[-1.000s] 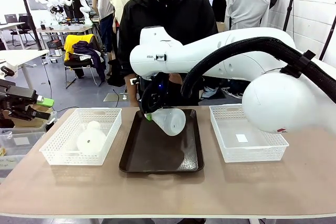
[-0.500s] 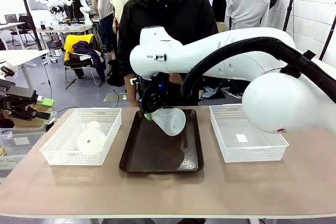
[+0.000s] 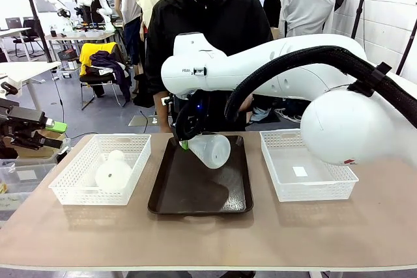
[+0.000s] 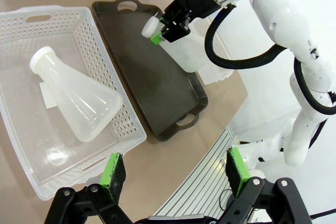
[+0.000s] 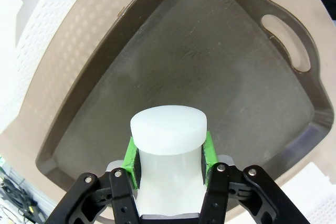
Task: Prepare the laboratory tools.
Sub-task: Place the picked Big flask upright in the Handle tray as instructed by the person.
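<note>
Frosted translucent plastic flask [image 3: 212,150], matt dark tray [image 3: 195,194].

We face the person [image 3: 208,30] across the tray [image 3: 195,193]. Our left wrist camera looks down on that tray from farther off, our right from just above.

You are looking across the tan table [image 3: 208,239] at a grey floor [image 3: 78,122]; a chair [image 3: 95,78] is carrying yellow and dark clothes [image 3: 99,55], and a white wall [image 3: 391,11] is standing on the right.
</note>
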Tool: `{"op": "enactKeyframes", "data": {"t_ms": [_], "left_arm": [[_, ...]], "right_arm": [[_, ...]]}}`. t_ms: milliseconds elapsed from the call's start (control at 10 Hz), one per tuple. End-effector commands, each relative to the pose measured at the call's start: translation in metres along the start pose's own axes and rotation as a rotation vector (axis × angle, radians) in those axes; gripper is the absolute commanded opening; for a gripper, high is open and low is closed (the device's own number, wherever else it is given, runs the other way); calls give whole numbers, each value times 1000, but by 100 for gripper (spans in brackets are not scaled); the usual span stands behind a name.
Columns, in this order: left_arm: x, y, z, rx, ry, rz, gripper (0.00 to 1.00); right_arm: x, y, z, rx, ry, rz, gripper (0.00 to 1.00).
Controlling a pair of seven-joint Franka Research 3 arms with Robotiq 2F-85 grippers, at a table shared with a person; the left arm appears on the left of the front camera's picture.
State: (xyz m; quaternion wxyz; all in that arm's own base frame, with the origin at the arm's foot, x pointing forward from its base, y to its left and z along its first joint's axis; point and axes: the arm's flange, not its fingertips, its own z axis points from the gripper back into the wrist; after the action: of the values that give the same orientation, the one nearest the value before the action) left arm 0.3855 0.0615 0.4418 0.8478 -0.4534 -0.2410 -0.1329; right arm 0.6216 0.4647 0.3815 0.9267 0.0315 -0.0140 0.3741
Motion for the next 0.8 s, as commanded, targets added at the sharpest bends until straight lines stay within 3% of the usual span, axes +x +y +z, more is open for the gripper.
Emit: {"op": "enactKeyframes", "data": {"t_ms": [0, 700], "left_arm": [[0, 0, 1, -4, -6, 1, 100], [0, 0, 1, -4, -6, 1, 100]], "right_arm": [[0, 1, 5, -11, -5, -2, 0], [0, 1, 5, -11, -5, -2, 0]]}}
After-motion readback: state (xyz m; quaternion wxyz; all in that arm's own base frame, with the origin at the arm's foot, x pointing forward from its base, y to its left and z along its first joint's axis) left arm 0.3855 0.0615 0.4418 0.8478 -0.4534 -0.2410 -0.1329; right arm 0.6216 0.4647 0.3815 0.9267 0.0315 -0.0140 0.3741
